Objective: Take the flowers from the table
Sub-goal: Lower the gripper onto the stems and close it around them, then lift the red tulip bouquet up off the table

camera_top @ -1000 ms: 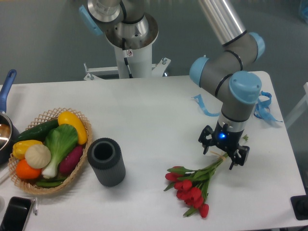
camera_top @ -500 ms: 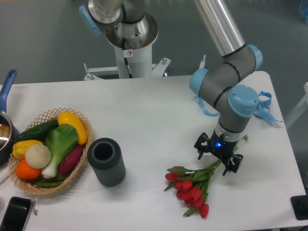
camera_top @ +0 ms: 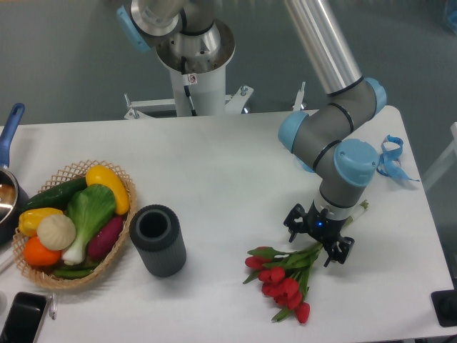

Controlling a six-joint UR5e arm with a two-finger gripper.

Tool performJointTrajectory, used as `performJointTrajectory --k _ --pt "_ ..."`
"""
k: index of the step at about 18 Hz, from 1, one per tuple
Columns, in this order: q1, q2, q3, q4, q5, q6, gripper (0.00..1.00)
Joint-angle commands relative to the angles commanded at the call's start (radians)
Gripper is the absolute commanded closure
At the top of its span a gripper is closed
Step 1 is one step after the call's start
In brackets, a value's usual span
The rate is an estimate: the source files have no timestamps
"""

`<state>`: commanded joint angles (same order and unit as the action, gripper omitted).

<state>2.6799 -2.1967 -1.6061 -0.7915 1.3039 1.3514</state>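
The flowers (camera_top: 282,280), a bunch of red tulips with green leaves and stems, lie on the white table (camera_top: 228,164) at the front right. Their stems run up and to the right, under my gripper (camera_top: 317,241), with the stem ends showing past it near the arm. My gripper is low over the stems, just above the leaves. Its two dark fingers stand apart, one on each side of the stems, so it is open. I cannot tell if the fingers touch the table.
A dark grey cylinder cup (camera_top: 157,240) stands left of the flowers. A wicker basket (camera_top: 64,275) of vegetables sits at the front left. Blue ribbon strips (camera_top: 391,158) lie at the right edge. A pan with a blue handle (camera_top: 8,128) is at the far left, a phone (camera_top: 21,318) at the front left corner.
My gripper has moved left and toward the front along the stems, closer to the tulip heads, and looks lower. The flowers have not moved.
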Motion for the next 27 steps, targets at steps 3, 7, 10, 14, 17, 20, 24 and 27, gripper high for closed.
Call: performJointTrajectory --k 3,7,10,14,17,20,24,27 --pt "0.0 0.003 0.0 0.0 0.0 0.0 0.46" --pt "0.0 0.009 0.0 0.0 -0.002 -0.003 0.68" --pt "0.0 0.009 0.009 0.002 -0.002 0.002 0.72" --pt "0.002 0.028 0.037 0.005 -0.006 0.002 0.72" --pt "0.018 0.078 0.069 0.005 -0.075 -0.006 0.72" --pt "0.066 0.113 0.086 0.005 -0.275 -0.006 0.72" --pt "0.123 0.161 0.081 0.005 -0.512 -0.011 0.72" --pt "0.159 0.183 0.074 0.005 -0.653 -0.047 0.72"
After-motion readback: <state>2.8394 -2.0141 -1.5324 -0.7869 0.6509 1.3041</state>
